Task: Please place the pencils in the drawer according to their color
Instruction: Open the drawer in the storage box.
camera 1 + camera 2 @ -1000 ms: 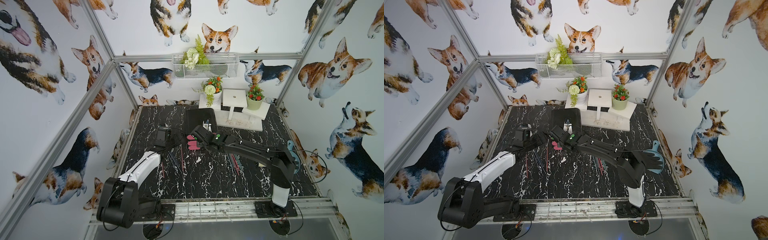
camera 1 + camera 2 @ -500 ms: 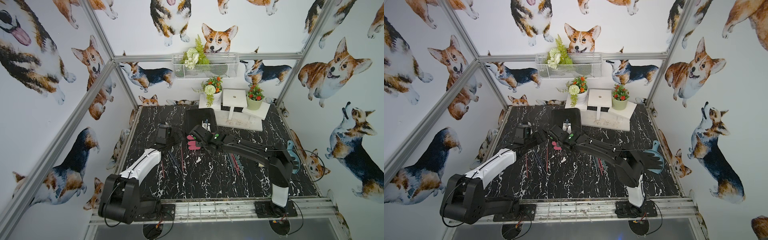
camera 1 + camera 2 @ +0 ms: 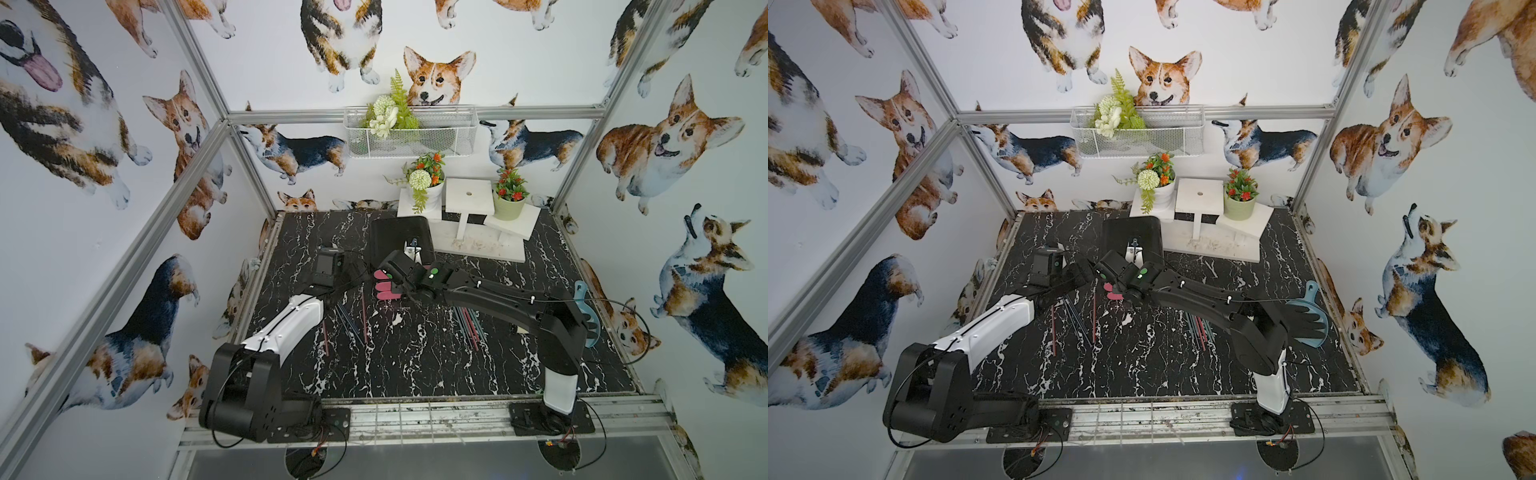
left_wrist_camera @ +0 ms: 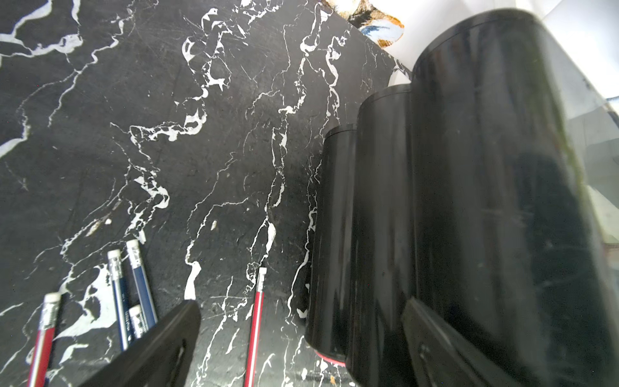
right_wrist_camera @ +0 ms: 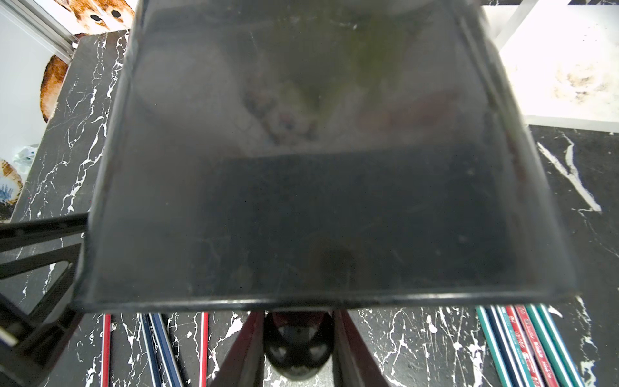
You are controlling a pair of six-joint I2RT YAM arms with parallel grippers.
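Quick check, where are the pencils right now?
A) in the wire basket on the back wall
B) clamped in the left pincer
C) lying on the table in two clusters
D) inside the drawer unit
C: in both top views the pencils lie flat on the table, split into two clusters set apart from each other.

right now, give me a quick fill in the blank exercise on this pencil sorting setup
1. The green pencils lie only in the cluster beneath the robot's ___ arm.
2. The left gripper has its jaws wide ___.
3. The black marble table has ___ veins.
4. Beside the dark drawer unit, the white stand carries ___ potted plants.

Missing words: right, open, white, two.
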